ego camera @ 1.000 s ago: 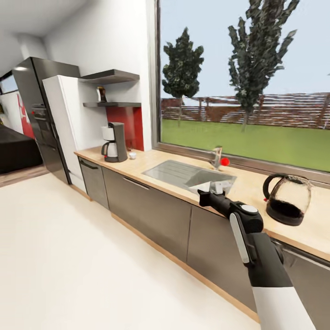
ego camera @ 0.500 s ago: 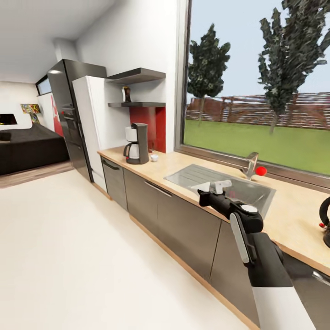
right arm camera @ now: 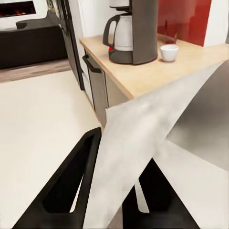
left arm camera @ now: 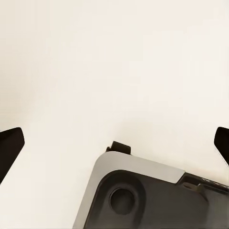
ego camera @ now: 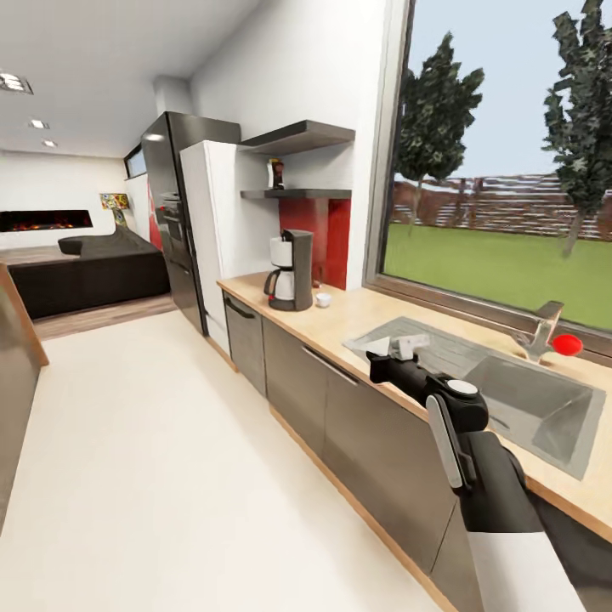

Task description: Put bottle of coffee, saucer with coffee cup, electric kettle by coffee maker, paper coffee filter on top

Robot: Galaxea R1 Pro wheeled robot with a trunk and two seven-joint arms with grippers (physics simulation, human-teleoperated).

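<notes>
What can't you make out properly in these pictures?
- Small dark bottle on the grey wall shelf, head view: too small to read.
- White paper filter, right wrist view: hides one of the right gripper fingertips.
- Steel sink, head view: its front edge is hidden behind the arm.

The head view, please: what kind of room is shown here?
A home kitchen, most likely open to a living area: a long wooden countertop with a sink under a window, a coffee maker, and a tall refrigerator.
</notes>
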